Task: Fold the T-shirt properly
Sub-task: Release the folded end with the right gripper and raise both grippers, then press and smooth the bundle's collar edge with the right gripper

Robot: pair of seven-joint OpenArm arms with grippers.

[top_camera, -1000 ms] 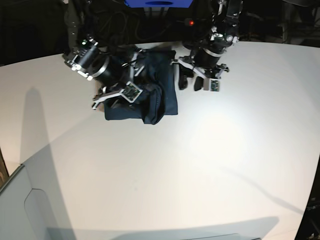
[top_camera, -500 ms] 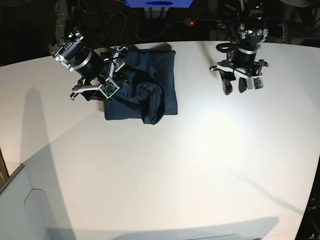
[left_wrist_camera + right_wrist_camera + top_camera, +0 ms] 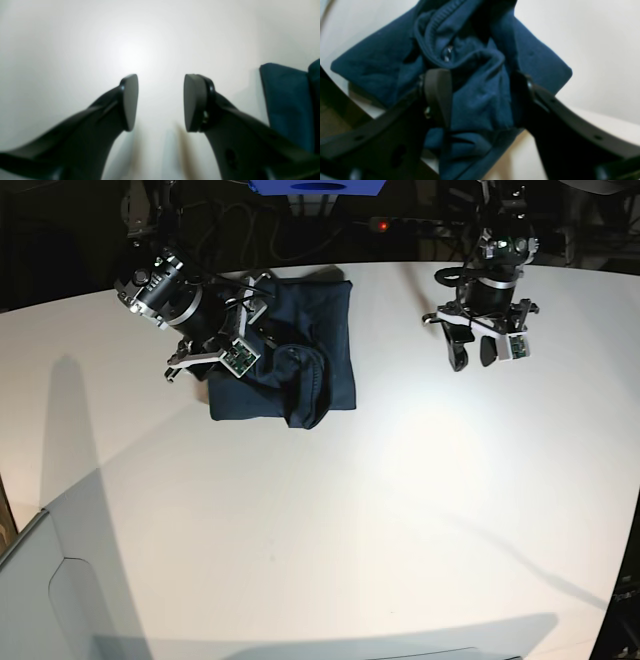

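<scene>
**A:** Any writing to read on the T-shirt (image 3: 300, 350)?

**B:** None legible. In the right wrist view a small pale glint sits in the ribbed neck fold, too blurred to read. The cloth is plain dark navy.

**A:** Where does it lie?

**B:** On the white table (image 3: 330, 520), close to the far edge, bundled into a rough rectangle with a rumpled lump on the near side. Its near hem and the side facing the left gripper run fairly straight.

**A:** And the right gripper (image 3: 480, 100)?

**B:** It sits on the shirt's far-left corner in the base view. Its fingers (image 3: 437, 95) straddle a raised ridge of fabric, jaws parted with cloth between them; whether they pinch it, I cannot tell.

**A:** The left gripper (image 3: 160, 101)?

**B:** Well apart from the shirt, over bare table, jaws partly open with nothing between them. Only the shirt's edge shows at the margin of the left wrist view.

**A:** Room to move?

**B:** A broad stretch of tabletop spreads nearer than the shirt.
</scene>
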